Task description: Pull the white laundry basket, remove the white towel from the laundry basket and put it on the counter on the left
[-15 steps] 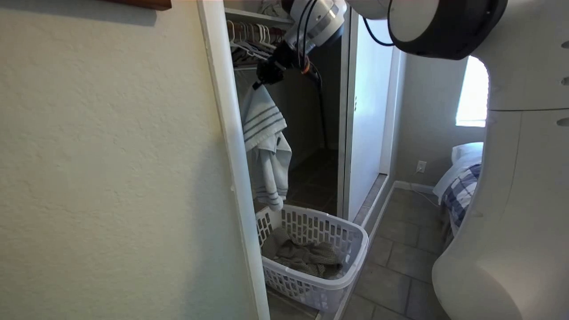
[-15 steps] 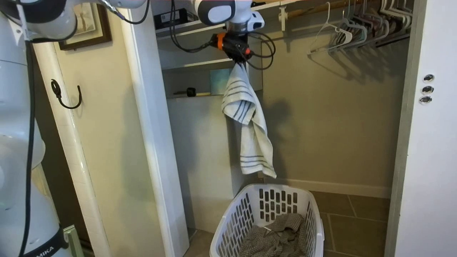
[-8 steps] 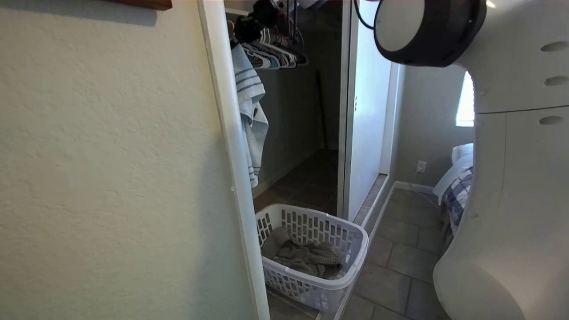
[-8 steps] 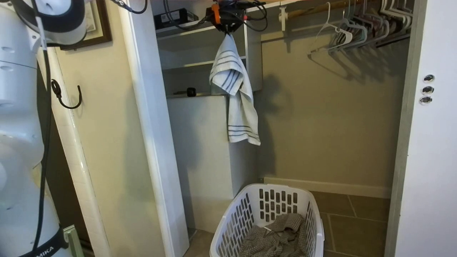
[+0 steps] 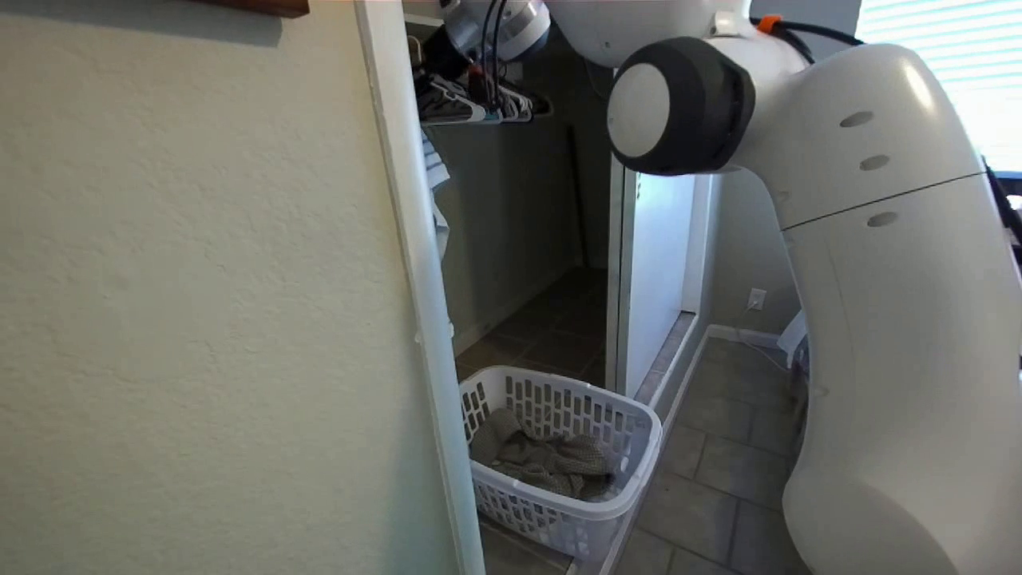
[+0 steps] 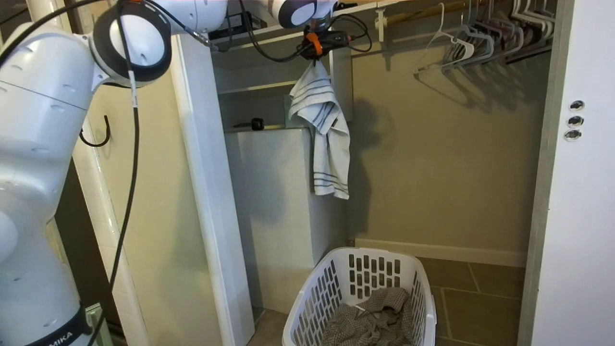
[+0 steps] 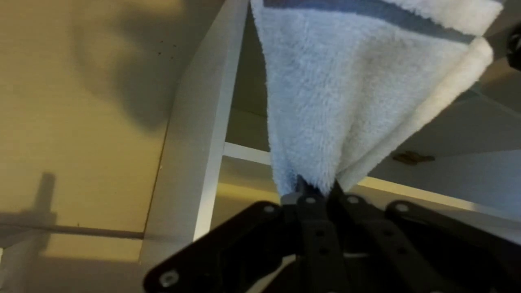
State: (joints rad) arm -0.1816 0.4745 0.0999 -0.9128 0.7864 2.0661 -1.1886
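The gripper (image 7: 319, 188) is pinched together on the upper end of the towel (image 6: 330, 139). In an exterior view the towel hangs overlapping the right front corner of the counter (image 6: 269, 182), its lower end below the top edge; whether they touch cannot be told. The basket (image 6: 375, 252) stands near the counter's bottom edge, brown cloth (image 6: 372, 321) inside.

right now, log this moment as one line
end effector: shut on towel | towel: hanging, clear of basket | basket: lower down, brown cloth inside | placing: pending
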